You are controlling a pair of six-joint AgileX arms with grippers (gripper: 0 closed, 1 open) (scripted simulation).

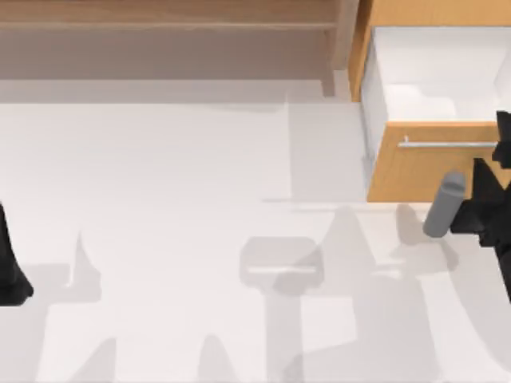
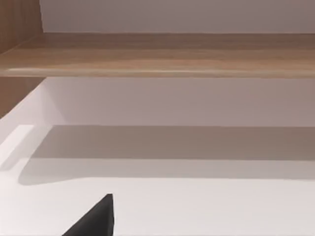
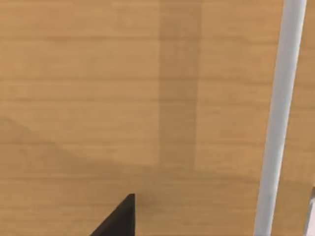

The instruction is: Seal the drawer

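The drawer (image 1: 423,171) stands pulled out at the table's back right, its white inner walls (image 1: 375,88) showing behind the orange-tan front panel. A thin silver bar handle (image 1: 447,144) runs across that panel. My right gripper (image 1: 503,144) is at the right end of the handle, close against the front. The right wrist view looks straight onto the wooden panel (image 3: 123,98) from very near, with the handle (image 3: 278,123) beside it. My left gripper (image 1: 12,267) is parked at the table's left edge.
A pale brown wooden shelf (image 1: 168,16) spans the back of the table left of the drawer, and the left wrist view faces the shelf (image 2: 157,54). A grey cylinder (image 1: 444,205) juts from my right arm in front of the drawer. White tabletop (image 1: 200,199) lies between the arms.
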